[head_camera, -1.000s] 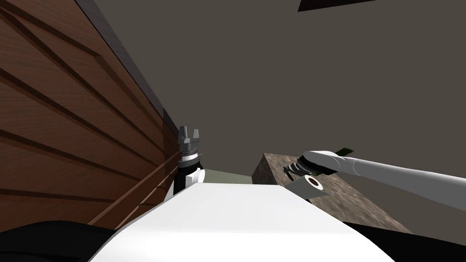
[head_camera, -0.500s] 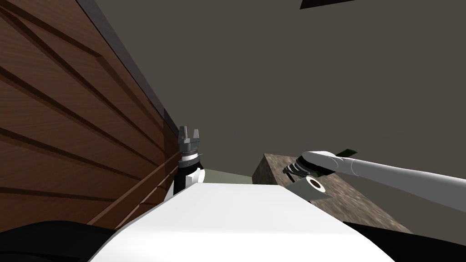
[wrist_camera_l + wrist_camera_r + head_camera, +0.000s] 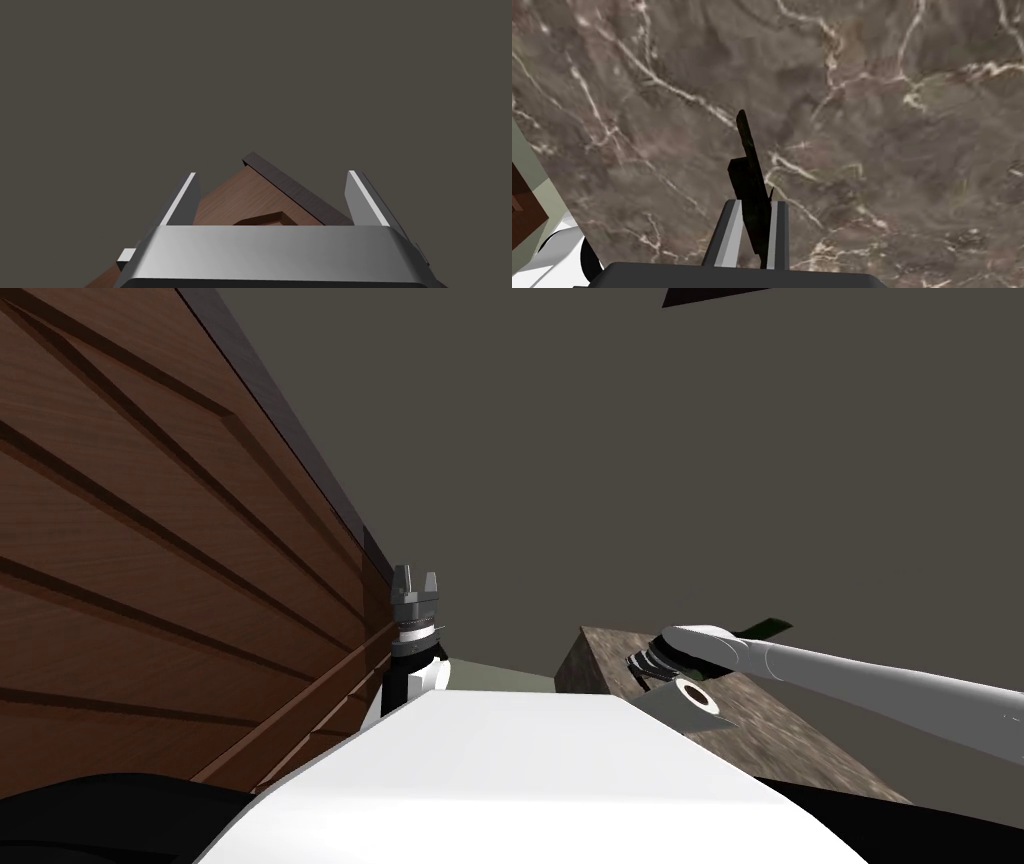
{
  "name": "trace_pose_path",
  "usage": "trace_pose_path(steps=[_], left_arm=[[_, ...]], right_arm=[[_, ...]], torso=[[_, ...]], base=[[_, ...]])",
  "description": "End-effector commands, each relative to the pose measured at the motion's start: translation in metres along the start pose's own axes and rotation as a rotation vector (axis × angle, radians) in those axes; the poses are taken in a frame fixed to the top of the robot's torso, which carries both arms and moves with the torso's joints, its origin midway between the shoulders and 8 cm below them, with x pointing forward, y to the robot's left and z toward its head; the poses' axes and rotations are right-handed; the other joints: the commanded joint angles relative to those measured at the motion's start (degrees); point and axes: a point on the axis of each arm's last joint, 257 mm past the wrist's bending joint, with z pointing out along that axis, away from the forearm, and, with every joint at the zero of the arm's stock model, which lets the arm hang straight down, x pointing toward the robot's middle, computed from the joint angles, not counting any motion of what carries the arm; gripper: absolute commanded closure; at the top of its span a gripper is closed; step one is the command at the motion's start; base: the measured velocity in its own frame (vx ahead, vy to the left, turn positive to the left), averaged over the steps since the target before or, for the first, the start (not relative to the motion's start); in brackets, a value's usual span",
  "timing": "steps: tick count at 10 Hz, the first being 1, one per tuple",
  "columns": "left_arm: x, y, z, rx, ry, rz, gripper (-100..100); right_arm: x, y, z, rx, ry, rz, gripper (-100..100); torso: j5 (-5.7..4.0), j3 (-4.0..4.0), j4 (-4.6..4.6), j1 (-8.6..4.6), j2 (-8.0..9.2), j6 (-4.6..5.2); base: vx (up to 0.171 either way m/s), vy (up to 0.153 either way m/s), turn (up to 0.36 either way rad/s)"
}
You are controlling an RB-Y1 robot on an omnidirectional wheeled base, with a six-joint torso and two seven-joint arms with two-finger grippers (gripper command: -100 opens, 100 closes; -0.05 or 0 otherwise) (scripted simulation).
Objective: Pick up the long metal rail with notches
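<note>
The rail (image 3: 747,150) is a long, thin, black strip with a jagged edge, lying over a brown marbled stone top (image 3: 892,120). My right gripper (image 3: 755,202) is shut on its near end, both fingers pressed against its sides. I cannot tell whether the rail is touching the stone. In the head view my right arm reaches across that stone block (image 3: 770,728), its gripper (image 3: 640,664) pointing down at the block's far left edge. My left gripper (image 3: 417,579) is raised beside the wooden wall, open with nothing between its fingers (image 3: 185,197).
A brown panelled wooden wall (image 3: 150,568) runs close along my left. A dark green thing (image 3: 768,628) pokes out behind the right forearm on the stone block. A pale ring-ended piece (image 3: 690,696) sits by the right wrist. Grey floor lies beyond.
My right gripper's fingers are still closed on the rail. The right forearm has sunk slightly. The left arm has not moved.
</note>
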Motion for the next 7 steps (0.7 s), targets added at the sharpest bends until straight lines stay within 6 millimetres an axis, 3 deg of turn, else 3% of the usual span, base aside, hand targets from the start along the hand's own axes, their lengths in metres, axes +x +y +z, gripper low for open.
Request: trace_pose_path(steps=[1, 3, 4, 5, 6, 7], left_arm=[[0.0, 0.0, 0.0, 0.0, 0.0, 0.0, 0], [0.0, 0.0, 0.0, 0.0, 0.0, 0.0, 0], [0.0, 0.0, 0.0, 0.0, 0.0, 0.0, 0], [0.0, 0.0, 0.0, 0.0, 0.0, 0.0, 0], [0.0, 0.0, 0.0, 0.0, 0.0, 0.0, 0], [0.0, 0.0, 0.0, 0.0, 0.0, 0.0, 0]], right_arm=[[0.0, 0.0, 0.0, 0.0, 0.0, 0.0, 100], [0.001, 0.0, -0.001, 0.0, 0.003, -0.001, 100], [0.001, -0.001, -0.001, 0.001, 0.002, -0.002, 0], [0.003, -0.002, -0.015, 0.001, -0.004, -0.004, 100], [0.003, -0.001, -0.008, 0.003, 0.002, -0.003, 100], [0.003, -0.001, -0.009, 0.002, 0.0, -0.004, 0]], torso=[[0.0, 0.0, 0.0, 0.0, 0.0, 0.0], [-0.04, -0.1, -0.08, 0.05, -0.12, 0.0], [-0.08, -0.15, -0.11, -0.01, -0.19, 0.0], [-0.09, -0.17, -0.12, -0.05, -0.22, 0.0], [-0.04, -0.16, -0.1, -0.04, -0.21, 0.03], [-0.09, -0.17, -0.12, -0.05, -0.22, 0.02]], base=[[0.0, 0.0, 0.0], [0.0, 0.0, 0.0], [0.0, 0.0, 0.0], [-0.002, 0.002, -0.062], [0.0, 0.0, -0.017], [0.0, 0.0, 0.0]])
